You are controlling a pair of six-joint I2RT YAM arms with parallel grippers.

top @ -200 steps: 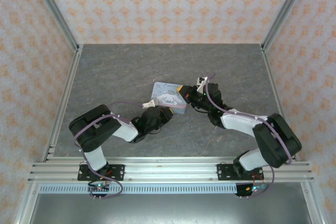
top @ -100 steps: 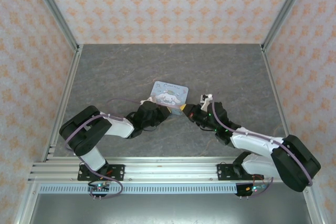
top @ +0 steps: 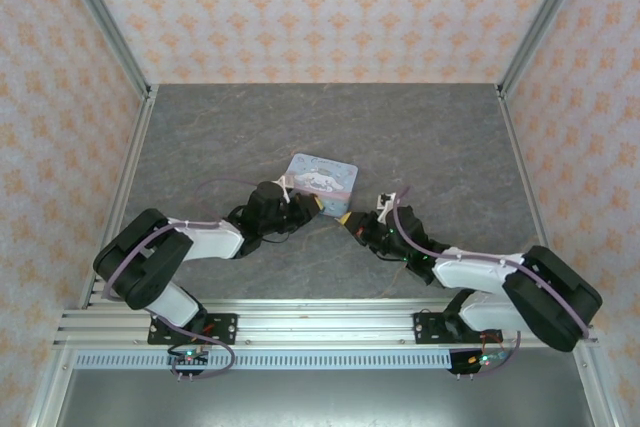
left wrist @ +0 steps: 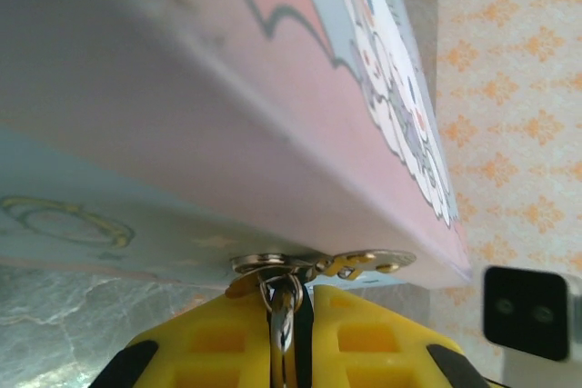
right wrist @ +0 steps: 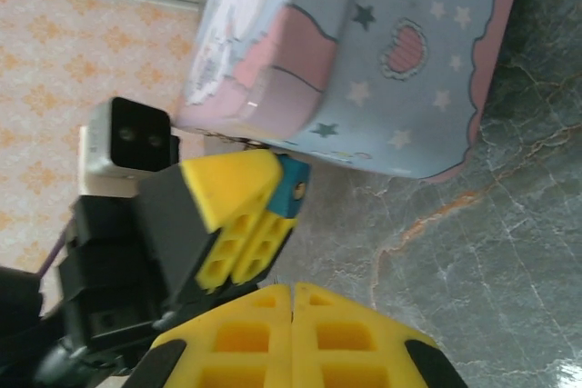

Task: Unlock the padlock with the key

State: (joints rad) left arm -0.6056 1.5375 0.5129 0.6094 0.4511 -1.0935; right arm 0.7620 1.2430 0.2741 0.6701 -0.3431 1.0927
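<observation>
- The left claw (left wrist: 284,311) is clamped on the padlock (right wrist: 293,186). Its thin metal loop (left wrist: 277,295) runs down between the two yellow pads, and the blue body pokes out at the side of the fingertips.
- Right at the left claw's tips, touching the loop, is the metal catch (left wrist: 264,265) on the long side of the cartoon tin (right wrist: 400,70). The padlock seems to hang from that catch, and the tin lies on the worktop (right wrist: 491,252).
- The right claw (right wrist: 293,302) has its pads pressed together. I cannot tell whether the key is pinched between them.
- A pale golden flat piece (left wrist: 364,263) sits just beyond the left claw's tips, to their right. It may be the key, but that is unsure.
- The blue body is just ahead of the right claw's tips and a little to their left, near but apart.
- The step in hand looks like bringing the key to the keyhole.
- To do it well, the left claw should hold the body dead still with the keyhole end turned toward the right claw.
- The right claw should come in straight along the keyhole's line, slowly and with small corrections.
- A sideways push could twist the padlock in the grip or drag the tin. It is best to turn only once the key is fully seated.
</observation>
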